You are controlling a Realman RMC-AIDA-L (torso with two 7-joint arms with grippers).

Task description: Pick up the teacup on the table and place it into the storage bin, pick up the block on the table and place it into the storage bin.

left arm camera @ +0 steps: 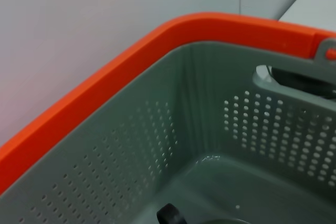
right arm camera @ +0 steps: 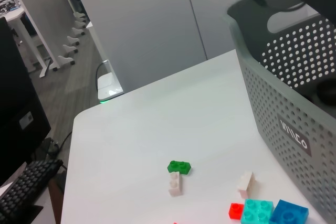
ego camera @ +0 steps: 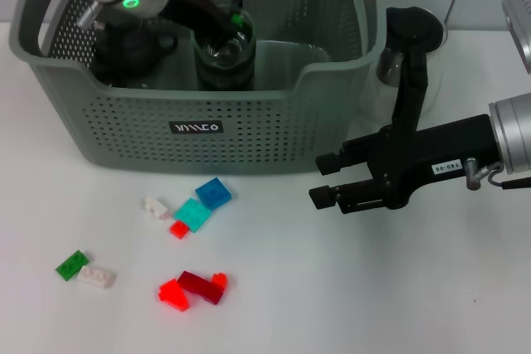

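The storage bin stands at the back of the table, grey and perforated, with a black label. A dark glass teacup sits upright inside it. My left gripper reaches down into the bin, right at the cup's rim. The left wrist view shows the storage bin's inner wall and orange rim. Several small blocks lie in front of the bin, among them a blue block, a teal block and a green block. My right gripper hovers open to the right of them.
Red and dark red blocks lie near the table's front edge, and white blocks lie further left. A glassy object stands behind my right arm, beside the bin's right end. Bare white table stretches under the right gripper.
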